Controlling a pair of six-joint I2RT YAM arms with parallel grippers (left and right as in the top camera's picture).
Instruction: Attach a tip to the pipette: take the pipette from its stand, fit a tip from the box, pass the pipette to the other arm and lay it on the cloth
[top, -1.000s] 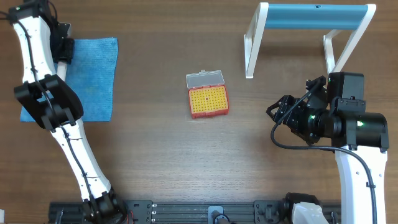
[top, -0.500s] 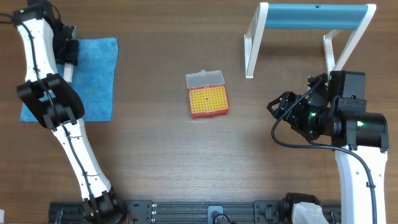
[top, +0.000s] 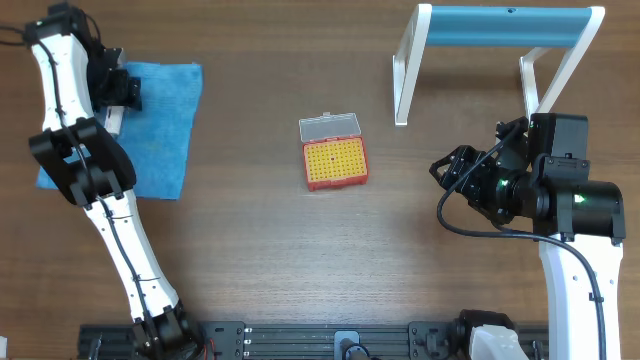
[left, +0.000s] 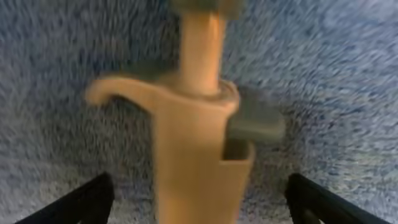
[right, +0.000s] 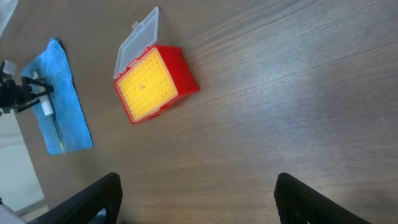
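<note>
Looks basically done: pipette (left: 199, 162) lies on the cloth (top: 165, 120), left end effector (left: 199, 183) spread wide around it, right end effector (right: 197, 180) also spread and empty, well off the cloth.

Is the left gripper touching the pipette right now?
Apart. The left wrist view shows the left gripper open wide, with blue cloth visible between each finger and the pipette.

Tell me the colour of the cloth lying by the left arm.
Plain blue. The soft rectangular cloth shows best in the top view.
</note>
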